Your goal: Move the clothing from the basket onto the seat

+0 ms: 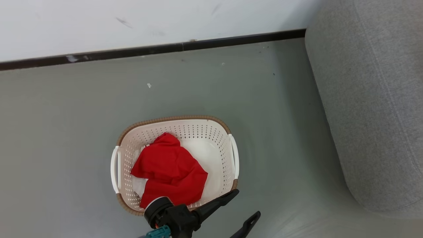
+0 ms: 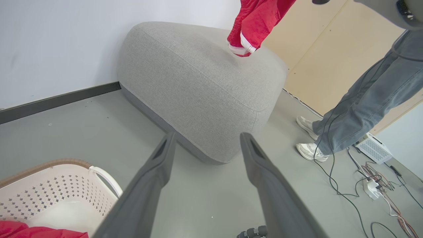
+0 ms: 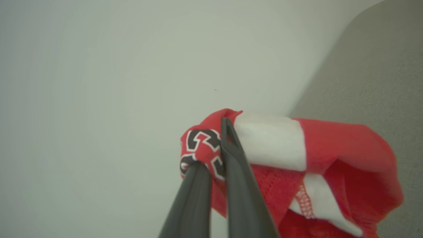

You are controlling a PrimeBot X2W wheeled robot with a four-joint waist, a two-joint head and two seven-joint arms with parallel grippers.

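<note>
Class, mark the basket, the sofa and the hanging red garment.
basket (image 1: 175,117), head view, brown far rim.
sofa (image 2: 198,86), left wrist view, top surface.
hanging red garment (image 2: 257,19), left wrist view, red fabric above white trim.

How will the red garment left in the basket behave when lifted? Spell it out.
Probably floppy: the red garment lies crumpled in folds in the basket. Likely light: the other garment hangs limp from a small pinch above the seat. It may drag or snag the rim.
</note>
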